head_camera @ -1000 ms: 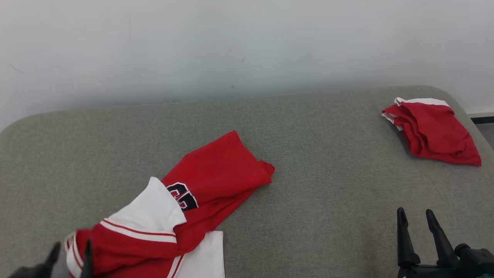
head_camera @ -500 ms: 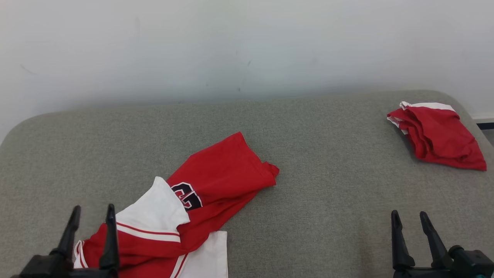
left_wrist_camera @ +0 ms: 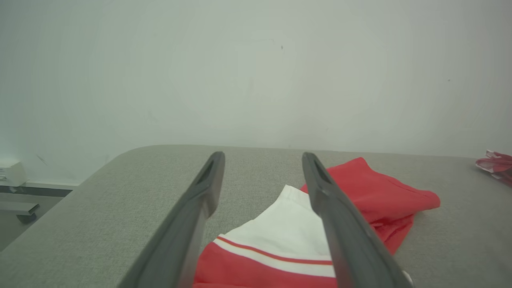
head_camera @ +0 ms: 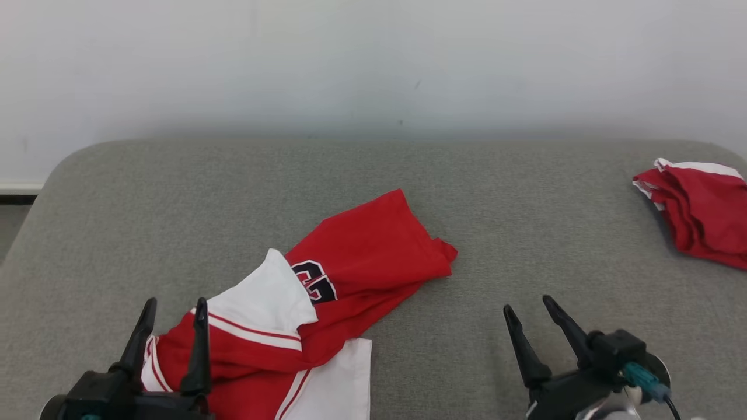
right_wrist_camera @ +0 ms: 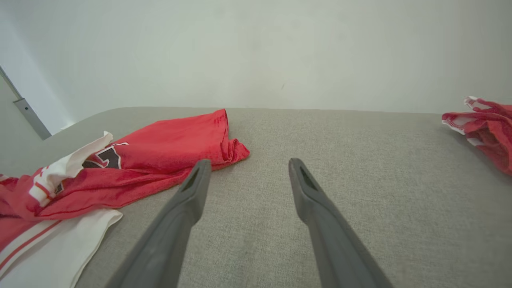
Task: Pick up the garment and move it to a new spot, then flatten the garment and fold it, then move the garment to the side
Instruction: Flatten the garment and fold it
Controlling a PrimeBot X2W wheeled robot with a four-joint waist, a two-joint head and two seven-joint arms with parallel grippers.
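Lower left of the head view: left gripper (head_camera: pixel 176 304) upright, fingers spread wide, nothing clamped, tips in front of the garment's (head_camera: pixel 373 251) striped near end; touching or not, cannot tell. Lower right: right gripper (head_camera: pixel 528 304) leaning toward the upper left, fingers likewise apart and empty, over bare grey cushion (head_camera: pixel 175 192). Garment crumpled in a diagonal band from bottom left up to centre frame: red cloth, a white flap with red stripes folded across it, part of a black, white-edged number showing beside the flap. Far right edge, well apart: red-and-white bundle (head_camera: pixel 700 221).
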